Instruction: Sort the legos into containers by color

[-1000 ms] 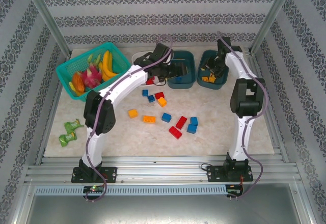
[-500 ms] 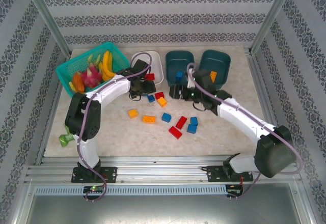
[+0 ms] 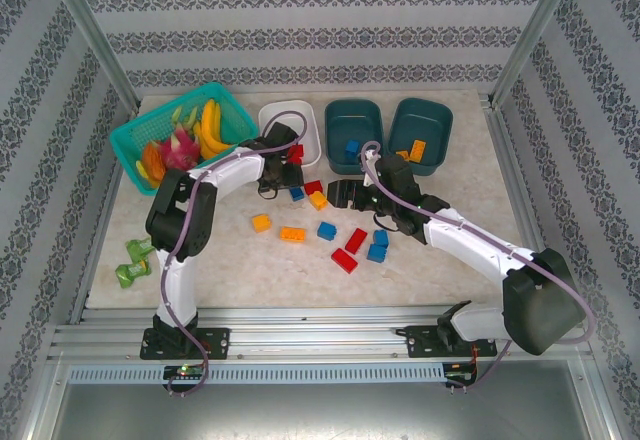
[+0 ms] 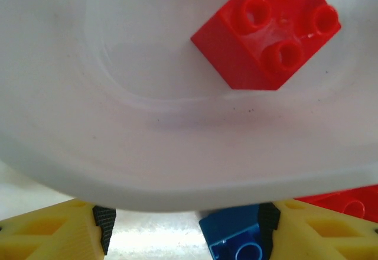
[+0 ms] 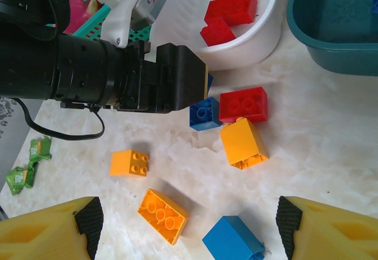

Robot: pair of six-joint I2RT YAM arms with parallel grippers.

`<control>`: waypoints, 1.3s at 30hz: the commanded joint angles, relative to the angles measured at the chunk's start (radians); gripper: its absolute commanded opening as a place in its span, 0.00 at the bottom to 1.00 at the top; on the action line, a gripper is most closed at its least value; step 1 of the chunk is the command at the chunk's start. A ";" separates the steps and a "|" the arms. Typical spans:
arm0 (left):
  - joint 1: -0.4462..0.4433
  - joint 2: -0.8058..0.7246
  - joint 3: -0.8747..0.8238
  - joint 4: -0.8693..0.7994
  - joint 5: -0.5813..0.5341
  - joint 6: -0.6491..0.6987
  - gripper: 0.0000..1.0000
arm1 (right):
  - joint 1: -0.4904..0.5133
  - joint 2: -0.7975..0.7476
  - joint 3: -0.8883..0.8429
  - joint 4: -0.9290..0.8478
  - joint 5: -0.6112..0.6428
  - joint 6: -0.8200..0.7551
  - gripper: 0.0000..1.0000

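Left fingers (image 4: 53, 233) and right fingers (image 5: 331, 227) spread wide, holding nothing.
Left pair sits at the white tub (image 4: 118, 153) rim (red lego (image 4: 269, 32) inside); other legos (image 5: 162, 214) lie loose on the worktop (image 5: 331, 142).

Three tubs (image 3: 278, 122), about fifteen legos (image 3: 326, 230)

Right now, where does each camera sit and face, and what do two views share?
Top external: above and behind the bases, looking down on the table; left arm and right arm show.
Left wrist: low at the white tub, facing a red lego inside; left gripper at the bottom.
Right wrist: above the table, looking down on loose legos; right gripper at the bottom, left arm crossing.
Shared: both wrist views catch the white tub.
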 commanded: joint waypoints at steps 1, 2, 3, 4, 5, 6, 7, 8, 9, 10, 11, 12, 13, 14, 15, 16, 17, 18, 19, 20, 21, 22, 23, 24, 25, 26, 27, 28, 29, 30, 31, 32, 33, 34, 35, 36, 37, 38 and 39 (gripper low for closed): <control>0.013 0.025 0.033 0.016 -0.046 0.047 0.64 | 0.001 -0.005 0.003 0.034 -0.016 0.017 0.79; 0.013 0.032 0.034 0.018 -0.047 0.052 0.63 | 0.001 -0.003 0.005 0.035 -0.017 0.019 0.79; 0.013 0.037 0.038 0.020 -0.047 0.056 0.61 | 0.001 -0.001 0.007 0.035 -0.019 0.020 0.79; 0.013 0.046 0.044 0.017 -0.049 0.060 0.60 | 0.001 0.001 0.013 0.036 -0.020 0.022 0.79; 0.013 0.053 0.049 0.014 -0.054 0.063 0.58 | 0.001 0.003 0.015 0.037 -0.020 0.025 0.79; 0.013 0.060 0.054 0.011 -0.059 0.066 0.58 | 0.001 0.005 0.019 0.037 -0.018 0.028 0.79; 0.015 0.067 0.059 0.009 -0.066 0.070 0.58 | 0.001 0.008 0.023 0.037 -0.017 0.030 0.79; 0.016 0.073 0.064 0.009 -0.068 0.072 0.58 | 0.001 0.009 0.029 0.037 -0.020 0.030 0.79; 0.018 0.078 0.068 0.008 -0.070 0.073 0.58 | 0.001 0.011 0.033 0.035 -0.019 0.032 0.79; 0.018 0.084 0.073 0.006 -0.074 0.075 0.58 | 0.002 0.011 0.038 0.035 -0.020 0.033 0.79; 0.019 0.089 0.078 0.006 -0.078 0.078 0.57 | 0.001 0.013 0.041 0.031 -0.020 0.034 0.79; 0.021 0.093 0.081 0.008 -0.081 0.080 0.56 | 0.001 0.013 0.044 0.029 -0.020 0.034 0.79; 0.021 0.098 0.087 0.010 -0.079 0.083 0.54 | 0.001 0.013 0.046 0.028 -0.019 0.036 0.79; 0.022 0.106 0.091 0.011 -0.080 0.088 0.51 | 0.001 0.013 0.049 0.026 -0.019 0.036 0.79; 0.022 0.112 0.097 0.009 -0.082 0.093 0.49 | 0.001 0.014 0.050 0.024 -0.021 0.037 0.79; 0.022 0.118 0.103 0.007 -0.084 0.096 0.47 | 0.001 0.014 0.052 0.023 -0.022 0.037 0.79; 0.022 0.121 0.108 0.004 -0.088 0.099 0.45 | 0.001 0.014 0.052 0.020 -0.022 0.038 0.80; 0.022 0.122 0.109 0.003 -0.091 0.101 0.42 | 0.000 0.014 0.052 0.020 -0.023 0.040 0.80; 0.021 0.122 0.109 0.003 -0.093 0.101 0.40 | 0.001 0.014 0.050 0.018 -0.023 0.042 0.79; 0.022 0.119 0.105 0.000 -0.097 0.102 0.38 | 0.001 0.014 0.052 0.017 -0.022 0.043 0.79; 0.020 0.112 0.100 -0.003 -0.100 0.101 0.37 | 0.001 0.013 0.052 0.016 -0.022 0.043 0.80; 0.021 0.102 0.091 -0.003 -0.103 0.100 0.36 | 0.001 0.012 0.052 0.016 -0.022 0.043 0.79; 0.022 0.089 0.073 0.000 -0.103 0.097 0.34 | 0.001 0.010 0.055 0.013 -0.019 0.043 0.80; 0.021 0.070 0.055 0.002 -0.105 0.094 0.33 | 0.001 0.008 0.056 0.011 -0.014 0.042 0.79; 0.021 0.054 0.037 0.002 -0.110 0.089 0.33 | 0.001 0.005 0.057 0.009 -0.008 0.041 0.79; 0.021 0.031 0.016 -0.002 -0.112 0.081 0.32 | 0.001 0.002 0.060 0.010 0.000 0.039 0.79; 0.021 0.006 -0.009 -0.005 -0.114 0.071 0.31 | 0.000 -0.001 0.065 0.006 0.004 0.039 0.79; 0.019 -0.019 -0.029 -0.007 -0.113 0.064 0.31 | -0.001 -0.002 0.069 0.002 0.008 0.038 0.79; 0.019 -0.050 -0.056 -0.014 -0.111 0.054 0.31 | -0.003 -0.005 0.075 -0.001 0.011 0.038 0.79; 0.017 -0.082 -0.077 -0.025 -0.107 0.041 0.31 | -0.004 -0.008 0.083 -0.006 0.018 0.037 0.79; 0.014 -0.108 -0.091 -0.036 -0.100 0.033 0.31 | -0.004 -0.014 0.088 -0.013 0.025 0.038 0.79; 0.008 -0.136 -0.102 -0.054 -0.090 0.024 0.31 | -0.005 -0.020 0.095 -0.020 0.037 0.035 0.79; 0.002 -0.161 -0.102 -0.079 -0.078 0.019 0.31 | -0.008 -0.028 0.100 -0.031 0.054 0.037 0.79; -0.006 -0.180 -0.095 -0.100 -0.069 0.018 0.31 | -0.012 -0.036 0.102 -0.036 0.070 0.043 0.79; -0.013 -0.195 -0.075 -0.122 -0.057 0.020 0.31 | -0.022 -0.045 0.100 -0.038 0.086 0.051 0.79; -0.022 -0.202 -0.045 -0.148 -0.044 0.024 0.31 | -0.032 -0.055 0.099 -0.042 0.106 0.060 0.79; -0.029 -0.204 -0.016 -0.168 -0.033 0.027 0.31 | -0.041 -0.061 0.098 -0.042 0.121 0.069 0.79; -0.038 -0.196 0.026 -0.188 -0.022 0.029 0.30 | -0.051 -0.066 0.098 -0.044 0.136 0.076 0.79; -0.044 -0.183 0.073 -0.208 -0.012 0.033 0.30 | -0.062 -0.068 0.104 -0.049 0.150 0.079 0.79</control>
